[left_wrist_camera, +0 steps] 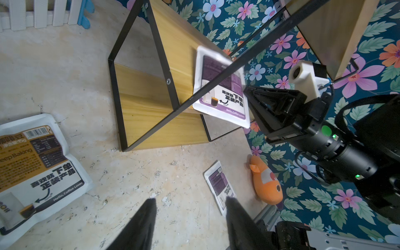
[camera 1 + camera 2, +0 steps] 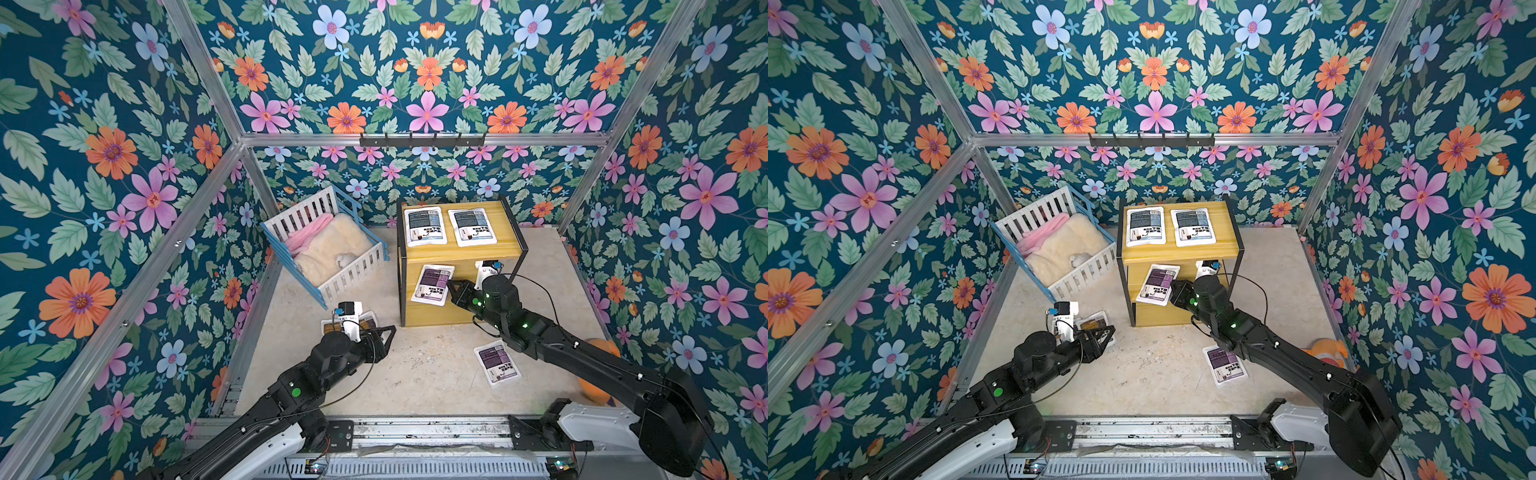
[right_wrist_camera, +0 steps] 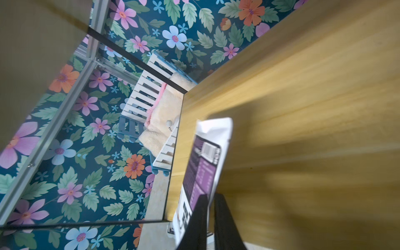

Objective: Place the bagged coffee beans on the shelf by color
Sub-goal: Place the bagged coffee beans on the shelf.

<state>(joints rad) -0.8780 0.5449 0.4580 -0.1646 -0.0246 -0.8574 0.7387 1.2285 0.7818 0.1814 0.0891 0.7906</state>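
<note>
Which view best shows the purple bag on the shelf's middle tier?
Left wrist: the purple bag is large and its label legible, though a frame bar crosses it. Both top views show it small. Right wrist sees it nearly edge-on, blurred.

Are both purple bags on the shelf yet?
No, one purple bag lies on the floor in front of the shelf.

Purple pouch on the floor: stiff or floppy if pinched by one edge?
Floor pouch probably semi-floppy: its twin, pinched in the right gripper, looks creased at the far end. Likely light: thin, flat. Flush on the floor, its edge may resist pinching.
</note>
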